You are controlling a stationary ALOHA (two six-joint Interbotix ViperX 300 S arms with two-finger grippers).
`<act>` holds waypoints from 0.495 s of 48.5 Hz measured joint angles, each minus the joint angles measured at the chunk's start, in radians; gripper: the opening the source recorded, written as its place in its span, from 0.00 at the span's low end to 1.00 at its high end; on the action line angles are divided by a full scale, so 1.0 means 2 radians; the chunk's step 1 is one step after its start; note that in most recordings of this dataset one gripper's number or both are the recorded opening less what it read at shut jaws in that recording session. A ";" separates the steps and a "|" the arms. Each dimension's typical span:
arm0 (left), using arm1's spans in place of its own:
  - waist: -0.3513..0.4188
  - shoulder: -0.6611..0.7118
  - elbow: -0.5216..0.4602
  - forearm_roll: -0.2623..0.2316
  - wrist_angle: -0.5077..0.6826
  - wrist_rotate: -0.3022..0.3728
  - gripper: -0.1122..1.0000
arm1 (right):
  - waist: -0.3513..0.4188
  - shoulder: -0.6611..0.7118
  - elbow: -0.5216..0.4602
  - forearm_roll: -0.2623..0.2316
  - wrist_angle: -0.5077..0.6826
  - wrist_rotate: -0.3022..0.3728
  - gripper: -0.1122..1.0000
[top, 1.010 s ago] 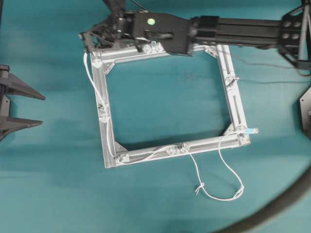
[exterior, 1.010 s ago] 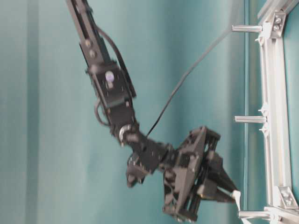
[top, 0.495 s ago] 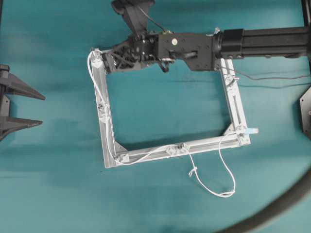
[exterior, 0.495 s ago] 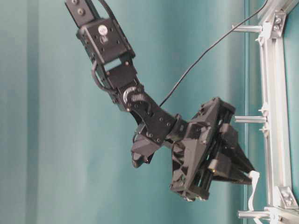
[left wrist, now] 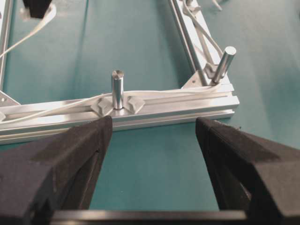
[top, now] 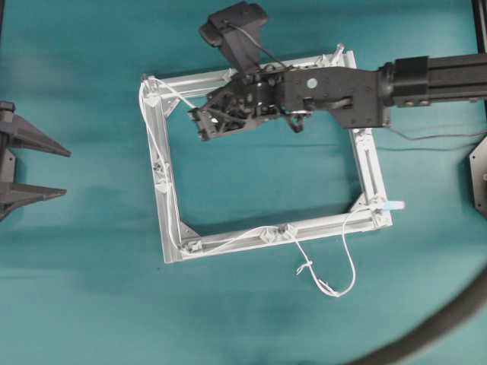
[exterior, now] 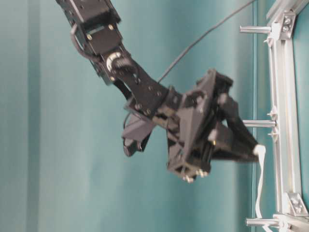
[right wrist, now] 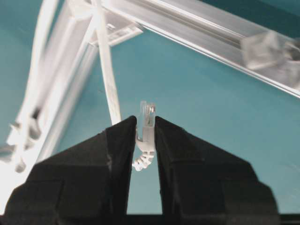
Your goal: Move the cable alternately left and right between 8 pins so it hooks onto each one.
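Several of the short silvery pins [top: 161,182] on the square aluminium-profile frame [top: 367,163] already carry the long thin white cable [top: 156,133]: in the overhead view it runs along the bottom rail, up the left rail and around the upper-left corner. From that corner the cord slants to your right end effector [top: 199,122], which is pinched narrow on the cable's clear plug end [right wrist: 147,123], inside the frame's upper left. The spare loop [top: 335,281] and the other pale blue plug [top: 392,205] lie at the lower right.

You are, I judge, midway through the weave, with the top and right rails not yet threaded. Next you need to carry the held end toward the next free pin on the top rail [top: 228,74], pass it on the opposite side to the last hook, and keep the line taut so the corner wrap does not lift off.

Your left end effector [top: 30,167] stands wide open at the far left edge, holding nothing, facing a pin [left wrist: 117,89] in its wrist view.

Everything sits on a plain teal bench [top: 91,304]; a thick dark hose [top: 441,319] curves across the lower right corner.
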 measured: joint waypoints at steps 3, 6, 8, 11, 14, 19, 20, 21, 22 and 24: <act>0.000 0.000 0.000 0.000 0.000 0.000 0.78 | 0.001 -0.005 0.003 0.000 0.018 -0.016 0.25; -0.001 0.000 0.001 0.001 0.000 -0.001 0.78 | 0.000 -0.012 0.005 0.001 0.031 -0.029 0.25; -0.001 0.000 0.001 0.001 0.000 -0.001 0.78 | 0.001 -0.015 0.005 0.002 0.041 -0.039 0.25; 0.000 0.000 0.000 0.001 0.000 -0.001 0.78 | 0.001 -0.018 0.005 0.002 0.051 -0.054 0.25; 0.000 0.000 0.000 0.001 0.000 -0.001 0.78 | 0.001 -0.021 0.005 0.003 0.054 -0.062 0.25; -0.001 0.000 0.000 0.000 0.000 -0.001 0.78 | 0.002 -0.021 0.005 0.007 0.048 -0.076 0.25; -0.001 0.000 0.000 0.001 0.000 -0.001 0.78 | 0.002 -0.021 0.006 0.008 0.044 -0.079 0.25; -0.001 0.000 0.001 0.001 0.000 0.000 0.78 | 0.002 -0.021 0.007 0.012 0.040 -0.084 0.25; 0.000 0.000 0.001 0.001 0.000 -0.001 0.78 | 0.002 -0.021 0.008 0.013 0.035 -0.087 0.25; 0.000 -0.001 0.001 0.000 0.000 -0.001 0.78 | 0.004 -0.021 0.009 0.017 0.028 -0.094 0.25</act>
